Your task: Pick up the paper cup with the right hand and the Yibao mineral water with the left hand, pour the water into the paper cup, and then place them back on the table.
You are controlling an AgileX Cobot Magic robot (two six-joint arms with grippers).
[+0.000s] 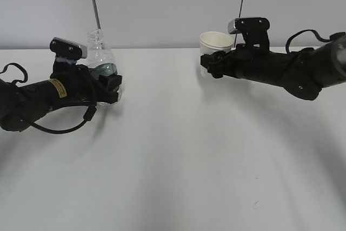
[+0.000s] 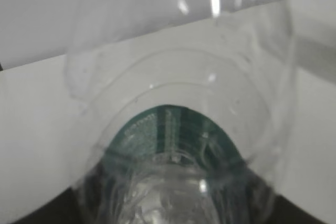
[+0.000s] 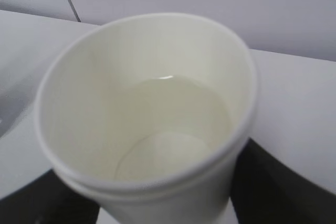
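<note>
Bottle point(image 1: 100, 58) in left gripper point(image 1: 111, 87); water-filled cup point(image 1: 215, 47) in right gripper point(image 1: 212, 62)

The Yibao mineral water point(image 1: 101, 63) stands far left on the table point(image 1: 178, 150). The paper cup point(image 1: 215, 44) is well apart to its right, with water point(image 3: 173, 124) in it.

A lab or test bench, it seems. A bare white table point(image 1: 178, 160) meets a plain grey wall point(image 1: 162, 4). Two thin rods point(image 1: 93, 1) rise behind.

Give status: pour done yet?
Pour looks done: water sits in the cup. The left hand grips the upright bottle and the right hand grips the cup. Left: releasing both; whether either already rests on the table is unclear.
</note>
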